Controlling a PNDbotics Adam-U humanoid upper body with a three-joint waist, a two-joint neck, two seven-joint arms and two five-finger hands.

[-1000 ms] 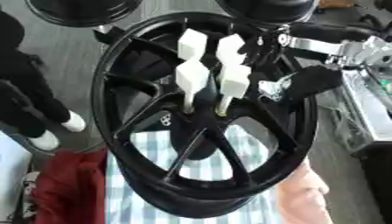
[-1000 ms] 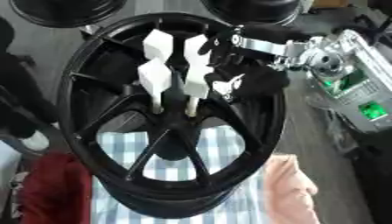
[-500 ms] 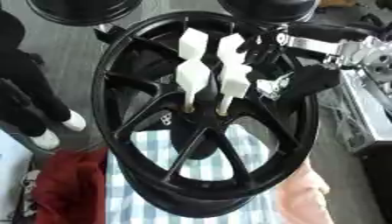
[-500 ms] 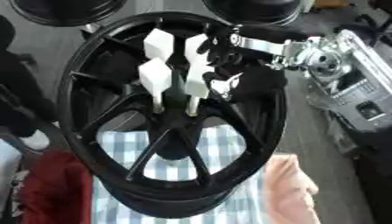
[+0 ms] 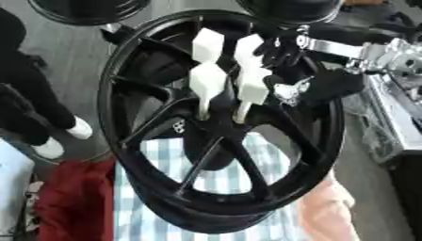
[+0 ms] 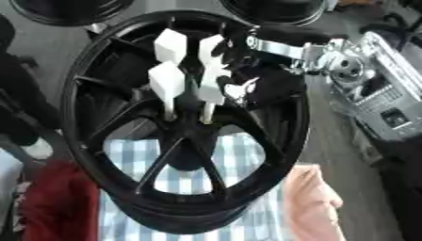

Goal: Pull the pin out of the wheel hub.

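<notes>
Access, wheel hub (image 5: pixel 216 126): four white pins (image 5: pixel 207 80) are standing close together above the centre — narrow gaps between them. Black spokes (image 5: pixel 157 127) are fanning outward, leaving open wedges onto the checked cloth (image 5: pixel 247 176) below. Right hand (image 5: pixel 284 52) and its silver-jointed arm (image 6: pixel 284 47) are crowding the upper right side, just beside the pins. Left side of the rim (image 5: pixel 111 117) is lying unobstructed — dark wheels (image 5: pixel 91 9) are bordering the far edge.

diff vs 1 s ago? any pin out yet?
No visible change. The right hand stays by the upper white pins; all four white pins still stand at the hub of the black wheel. Whether the hand holds one cannot be told.
</notes>
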